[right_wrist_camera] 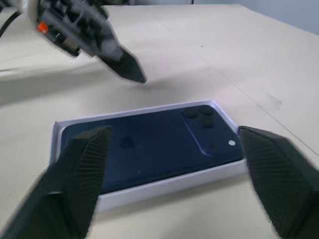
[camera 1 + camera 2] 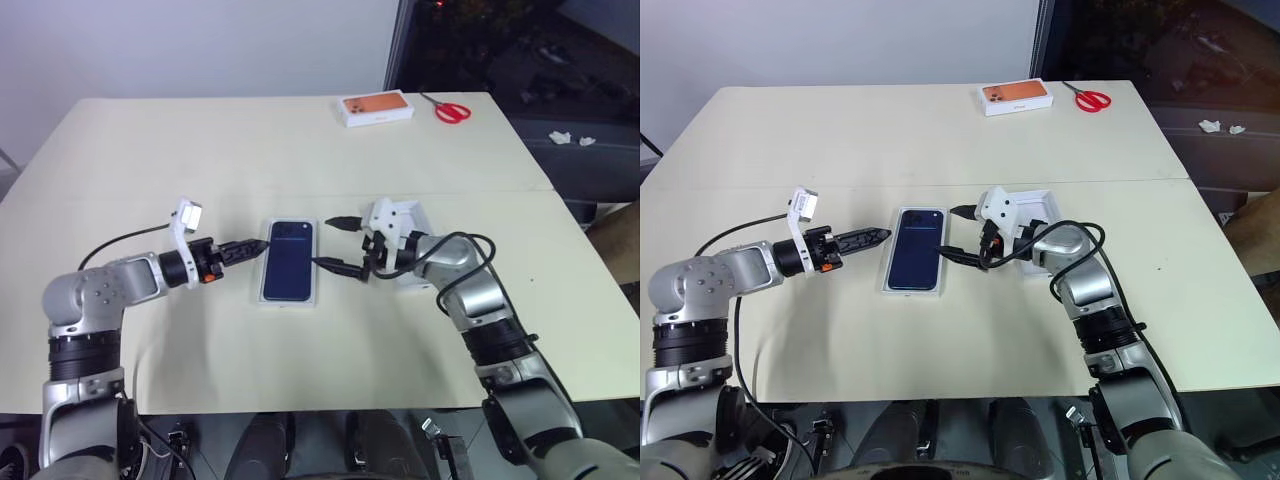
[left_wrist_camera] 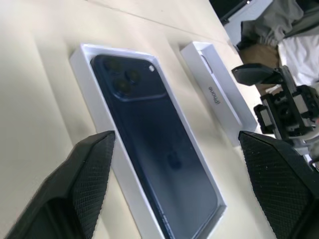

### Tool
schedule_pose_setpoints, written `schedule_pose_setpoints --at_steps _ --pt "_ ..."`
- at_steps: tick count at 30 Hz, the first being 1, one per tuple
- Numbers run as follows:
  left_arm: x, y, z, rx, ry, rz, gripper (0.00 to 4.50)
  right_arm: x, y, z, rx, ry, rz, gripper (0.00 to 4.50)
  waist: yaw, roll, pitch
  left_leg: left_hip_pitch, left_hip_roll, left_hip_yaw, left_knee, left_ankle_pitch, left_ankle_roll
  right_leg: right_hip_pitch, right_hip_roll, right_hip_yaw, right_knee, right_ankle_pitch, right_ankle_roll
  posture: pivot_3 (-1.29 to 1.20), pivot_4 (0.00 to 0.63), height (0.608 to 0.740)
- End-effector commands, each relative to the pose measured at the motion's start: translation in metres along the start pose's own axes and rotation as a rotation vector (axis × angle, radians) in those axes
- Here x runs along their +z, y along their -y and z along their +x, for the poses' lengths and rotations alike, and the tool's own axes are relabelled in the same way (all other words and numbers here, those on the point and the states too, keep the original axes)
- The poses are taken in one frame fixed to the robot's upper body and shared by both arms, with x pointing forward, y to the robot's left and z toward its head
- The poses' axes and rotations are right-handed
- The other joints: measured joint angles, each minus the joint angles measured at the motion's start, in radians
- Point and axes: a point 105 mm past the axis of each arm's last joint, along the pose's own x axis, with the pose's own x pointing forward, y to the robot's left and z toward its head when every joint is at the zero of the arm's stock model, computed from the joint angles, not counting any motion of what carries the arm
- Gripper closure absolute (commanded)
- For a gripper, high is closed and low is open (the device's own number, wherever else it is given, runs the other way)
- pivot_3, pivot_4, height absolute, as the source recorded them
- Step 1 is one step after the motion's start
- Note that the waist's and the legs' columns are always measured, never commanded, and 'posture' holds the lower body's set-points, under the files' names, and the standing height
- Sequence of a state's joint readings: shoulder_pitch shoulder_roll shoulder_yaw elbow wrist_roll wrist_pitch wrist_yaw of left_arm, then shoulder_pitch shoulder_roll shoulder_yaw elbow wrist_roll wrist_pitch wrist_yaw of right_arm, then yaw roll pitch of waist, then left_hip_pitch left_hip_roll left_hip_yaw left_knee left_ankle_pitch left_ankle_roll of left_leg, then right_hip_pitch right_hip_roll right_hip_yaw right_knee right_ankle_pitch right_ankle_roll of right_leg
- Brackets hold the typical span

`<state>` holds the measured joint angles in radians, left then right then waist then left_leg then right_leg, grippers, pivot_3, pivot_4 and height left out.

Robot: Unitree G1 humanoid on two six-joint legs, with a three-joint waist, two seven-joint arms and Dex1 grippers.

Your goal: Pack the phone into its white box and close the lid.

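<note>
The dark navy phone (image 2: 290, 258) lies back up inside the shallow white box (image 2: 288, 303) at the table's middle, its camera cluster at the far end. Just left of the box, my left gripper (image 2: 262, 245) points at it, open, with nothing between its fingers (image 3: 84, 184). My right gripper (image 2: 330, 243) hovers at the box's right edge, open and empty, one finger (image 1: 79, 174) on each side of the phone (image 1: 149, 144) in its wrist view. The lid (image 2: 1048, 197) lies open side up to the right of the box, partly hidden under my right wrist; its side wall (image 3: 214, 89) carries printed lettering.
A white box with an orange top (image 2: 377, 108) and red-handled scissors (image 2: 450, 110) lie at the table's far right. A seam (image 2: 500, 190) crosses the table behind the lid. Dark floor with clutter lies past the right edge.
</note>
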<state>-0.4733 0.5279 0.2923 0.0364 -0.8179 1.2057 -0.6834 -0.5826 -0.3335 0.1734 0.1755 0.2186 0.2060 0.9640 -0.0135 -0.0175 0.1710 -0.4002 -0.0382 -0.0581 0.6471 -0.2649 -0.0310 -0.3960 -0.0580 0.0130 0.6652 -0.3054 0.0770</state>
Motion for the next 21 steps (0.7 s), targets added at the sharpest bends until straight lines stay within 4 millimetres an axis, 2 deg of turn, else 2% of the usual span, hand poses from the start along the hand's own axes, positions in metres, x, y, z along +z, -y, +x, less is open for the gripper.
schedule_pose_setpoints --at_steps 1,4,6,11,14,16,21 --pt "0.007 0.004 -0.001 -0.006 0.043 0.026 2.16 0.012 0.004 0.006 -0.029 0.034 -0.030 2.03 0.000 0.000 0.000 0.000 0.000 0.000 0.000 0.000 0.000 0.000 0.000 0.000 0.000 0.000 0.000 0.00 0.150 0.740" --pt "0.007 -0.004 -0.004 0.033 0.057 0.011 3.70 0.005 0.006 0.009 -0.061 0.003 -0.044 3.59 -0.001 0.000 0.000 0.000 0.000 0.000 0.000 0.000 0.000 -0.001 0.000 0.000 0.000 0.000 0.000 0.00 0.150 0.740" --pt "0.009 -0.012 -0.006 0.067 0.077 0.005 4.49 -0.004 0.012 0.011 -0.105 -0.042 -0.072 4.44 -0.004 0.000 0.000 0.000 0.000 0.000 0.000 0.000 0.000 -0.001 0.000 0.000 0.001 0.000 0.000 0.00 0.150 0.740" --pt "0.011 -0.038 -0.006 0.205 0.117 0.022 4.49 -0.029 0.017 0.014 -0.146 -0.185 -0.191 4.44 -0.004 0.000 0.000 0.000 0.000 0.000 0.000 0.000 0.000 -0.001 0.001 0.000 0.001 0.000 0.000 0.00 0.150 0.740" --pt "0.002 -0.043 -0.001 0.221 0.090 0.022 4.49 -0.035 0.013 0.017 -0.128 -0.204 -0.226 4.44 -0.004 0.000 0.000 0.000 0.000 0.000 0.000 0.001 -0.002 -0.001 0.001 0.000 0.001 0.000 0.000 0.00 0.150 0.740" --pt "-0.012 -0.048 0.007 0.237 0.022 0.050 4.49 -0.035 0.011 0.019 -0.121 -0.203 -0.238 4.44 -0.003 0.000 0.000 -0.001 0.000 0.000 0.000 0.003 -0.005 -0.002 0.001 0.000 0.001 0.000 0.000 0.00 0.150 0.740" --pt "-0.044 -0.023 0.033 0.091 -0.123 0.071 4.49 -0.037 0.004 0.019 -0.063 -0.216 -0.243 4.44 0.001 0.000 0.000 -0.001 -0.001 0.000 0.001 0.003 -0.005 -0.001 0.000 0.000 0.001 0.000 0.000 0.00 0.150 0.740"
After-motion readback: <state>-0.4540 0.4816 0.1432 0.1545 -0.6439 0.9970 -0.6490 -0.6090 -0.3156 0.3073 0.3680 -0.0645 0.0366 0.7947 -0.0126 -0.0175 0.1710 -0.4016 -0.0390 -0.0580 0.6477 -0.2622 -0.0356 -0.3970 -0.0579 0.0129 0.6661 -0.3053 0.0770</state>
